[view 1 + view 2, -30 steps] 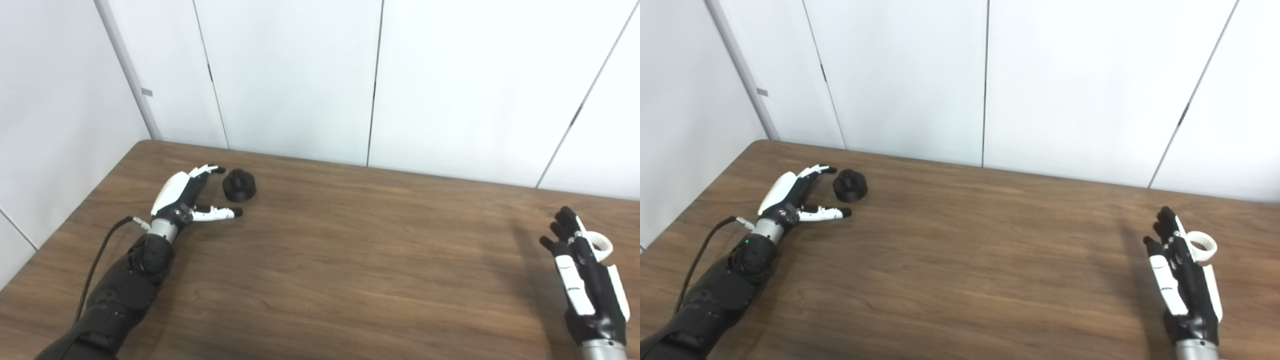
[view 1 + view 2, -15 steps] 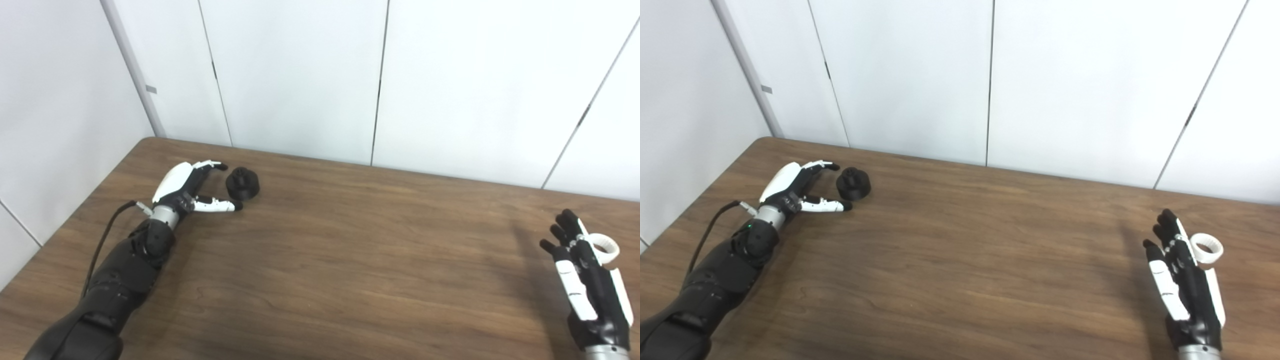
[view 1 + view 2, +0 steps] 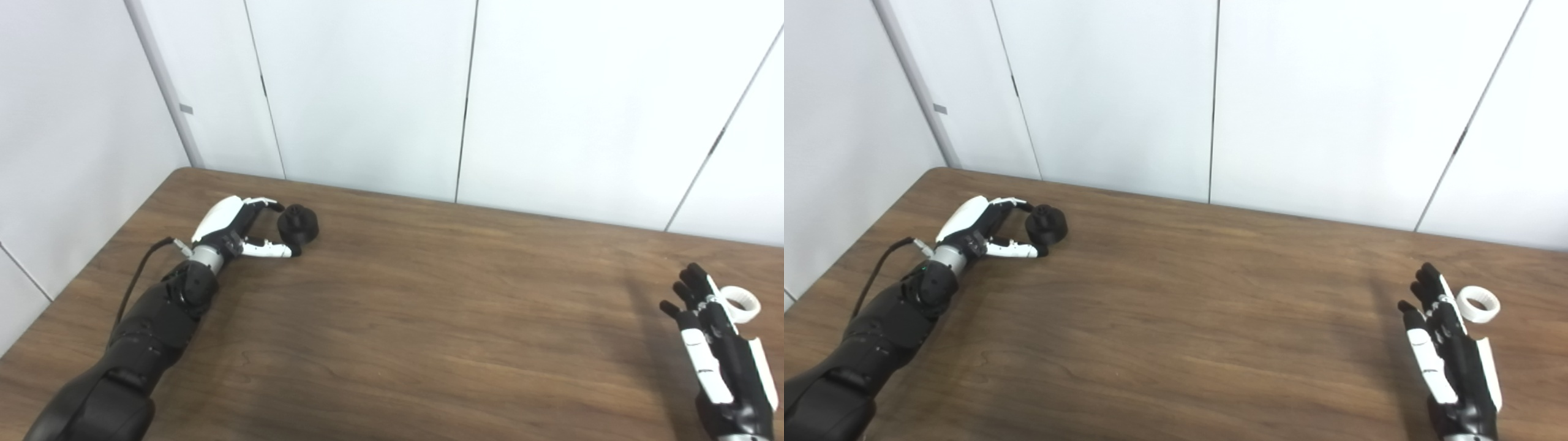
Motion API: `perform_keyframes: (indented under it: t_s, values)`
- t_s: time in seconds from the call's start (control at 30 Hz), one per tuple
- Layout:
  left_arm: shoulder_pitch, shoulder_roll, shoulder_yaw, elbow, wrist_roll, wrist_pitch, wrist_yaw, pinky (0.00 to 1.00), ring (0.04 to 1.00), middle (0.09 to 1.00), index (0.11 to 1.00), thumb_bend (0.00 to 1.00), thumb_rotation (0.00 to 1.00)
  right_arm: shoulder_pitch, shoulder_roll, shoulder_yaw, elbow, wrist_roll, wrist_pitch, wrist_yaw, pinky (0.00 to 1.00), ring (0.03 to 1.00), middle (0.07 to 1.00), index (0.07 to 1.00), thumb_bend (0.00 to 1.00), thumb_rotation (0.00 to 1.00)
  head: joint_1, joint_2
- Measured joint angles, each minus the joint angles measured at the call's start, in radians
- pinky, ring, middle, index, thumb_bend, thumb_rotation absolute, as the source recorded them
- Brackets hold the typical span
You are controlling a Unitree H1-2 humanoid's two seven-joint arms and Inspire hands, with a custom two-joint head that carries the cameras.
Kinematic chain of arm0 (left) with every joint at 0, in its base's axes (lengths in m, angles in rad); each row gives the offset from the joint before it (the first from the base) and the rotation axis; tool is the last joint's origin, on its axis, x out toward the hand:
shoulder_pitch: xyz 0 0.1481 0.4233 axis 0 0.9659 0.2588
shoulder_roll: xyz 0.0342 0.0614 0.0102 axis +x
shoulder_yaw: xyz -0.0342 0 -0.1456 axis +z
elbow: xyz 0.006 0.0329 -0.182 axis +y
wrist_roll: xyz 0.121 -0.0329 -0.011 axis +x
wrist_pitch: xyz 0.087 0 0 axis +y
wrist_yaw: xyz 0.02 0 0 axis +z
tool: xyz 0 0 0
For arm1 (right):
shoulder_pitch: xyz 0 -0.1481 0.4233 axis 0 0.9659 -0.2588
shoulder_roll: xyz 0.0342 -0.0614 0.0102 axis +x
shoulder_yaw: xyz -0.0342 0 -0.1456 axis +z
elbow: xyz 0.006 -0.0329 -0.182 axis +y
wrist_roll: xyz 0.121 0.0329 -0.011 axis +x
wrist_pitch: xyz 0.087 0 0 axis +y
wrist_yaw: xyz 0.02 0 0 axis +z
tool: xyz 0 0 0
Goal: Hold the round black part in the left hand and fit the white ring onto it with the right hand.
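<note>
White wall panels (image 3: 367, 92) with thin dark seams are standing behind a brown wooden table (image 3: 429, 318), whose grain is running across both head views. Taking the round black part (image 3: 298, 224) as the landmark, it is sitting on the table near the far left corner, close to where the panels are meeting. The left hand (image 3: 236, 229) is lying just to the left of the part, its arm coming in from the bottom left with a black cable (image 3: 138, 275) looping beside the wrist. Its fingers (image 3: 263, 203) are curling over toward the top of the part while the thumb (image 3: 269, 248) is reaching along the table to the part's near edge; the tips are appearing to touch the part, but the grip is looking loose and I cannot tell whether the hand is truly gripping it, and the part is looking to be resting on the wood. Far to the right of the part, well apart from it and nearer the table's front right, the white ring (image 3: 1478, 304) is lying flat on the wood. The right hand (image 3: 1448, 355) is hanging just left of the ring, fingers (image 3: 1427, 282) spread wide and pointing away from the robot, holding nothing, with the ring just beside its fingertips.
</note>
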Motion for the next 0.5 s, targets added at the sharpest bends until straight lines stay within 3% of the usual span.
perform_keyframes:
  t_s: [0.5]
  values:
    - [-0.025,0.018,-0.044,0.007,0.024,0.016,-0.028,0.97,0.942,0.884,0.769,1.0,0.32,0.02,0.018,0.001,-0.03,-0.017,0.038,-0.009,0.86,0.942,0.955,0.937,0.34,0.72,-0.011,0.015]
